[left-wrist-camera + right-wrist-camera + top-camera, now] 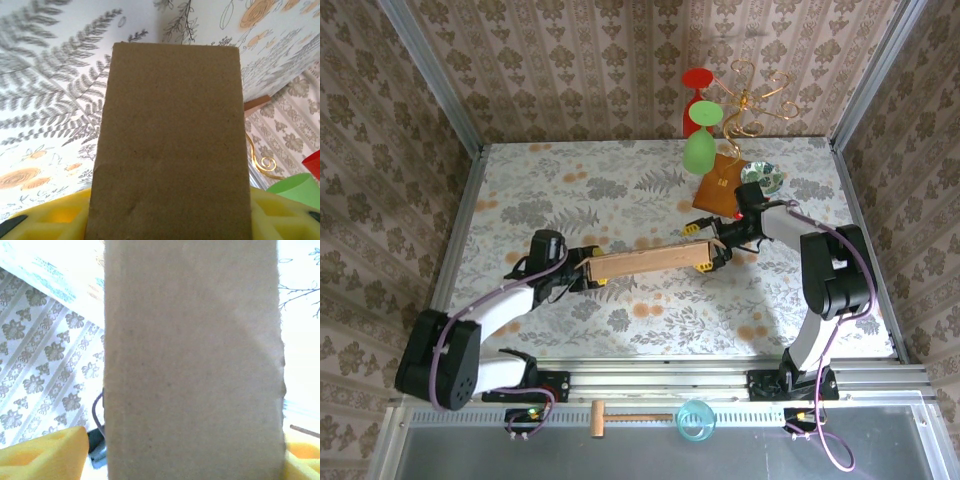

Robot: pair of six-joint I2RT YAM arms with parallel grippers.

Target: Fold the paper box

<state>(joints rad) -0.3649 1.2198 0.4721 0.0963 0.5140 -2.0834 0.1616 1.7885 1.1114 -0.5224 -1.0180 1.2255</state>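
- Floral worktop [520, 200], damask wallpaper all round.
- The paper box [645, 262] sits mid-worktop, strung between both tools.
- Left tool [584, 276] is clamped on its end.
- Right tool [708, 250] straddles the other end loosely. The wrist cam catches a gap beside one finger [45, 455], overhead does too.

You are working in a robotics test cell: wallpapered panels [570, 70] on aluminium posts [432, 80] enclose a patterned tabletop [520, 190], arm bases [807, 384] bolted to a slotted rail [660, 372].

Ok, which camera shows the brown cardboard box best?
Top external: the plain brown cardboard box shows its full length, long and narrow. Left wrist gives a close flat face of the box, cropped below; right wrist the same box, cropped top and bottom.
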